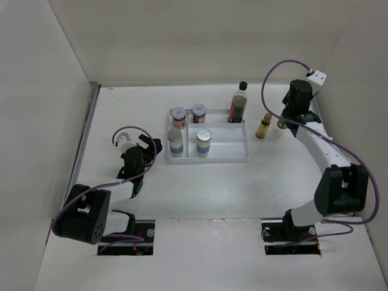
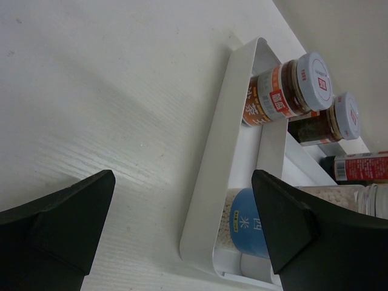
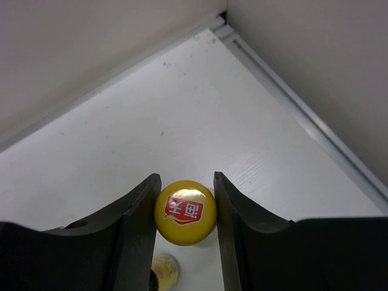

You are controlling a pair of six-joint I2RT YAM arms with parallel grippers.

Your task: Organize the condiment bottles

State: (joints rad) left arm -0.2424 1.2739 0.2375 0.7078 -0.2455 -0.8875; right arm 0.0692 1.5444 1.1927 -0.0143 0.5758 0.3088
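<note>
My right gripper point(image 1: 284, 121) point(image 3: 187, 179) is shut on the yellow cap of the green bottle point(image 3: 185, 212), right of the white tray; the arm hides most of that bottle from above. The tiny yellow bottle point(image 1: 264, 125) point(image 3: 163, 271) stands just beside it on the table. In the tray stand two reddish-brown spice jars point(image 1: 178, 116) point(image 1: 199, 113), two silver-lidded blue-labelled jars point(image 1: 175, 142) point(image 1: 204, 141) and the tall dark bottle point(image 1: 238, 104). My left gripper point(image 1: 147, 147) point(image 2: 183, 182) is open and empty, left of the tray's near left corner.
The white tiered tray point(image 1: 227, 151) point(image 2: 212, 157) lies mid-table. White walls enclose the table on the left, back and right; the right gripper works near the back right corner point(image 3: 221, 21).
</note>
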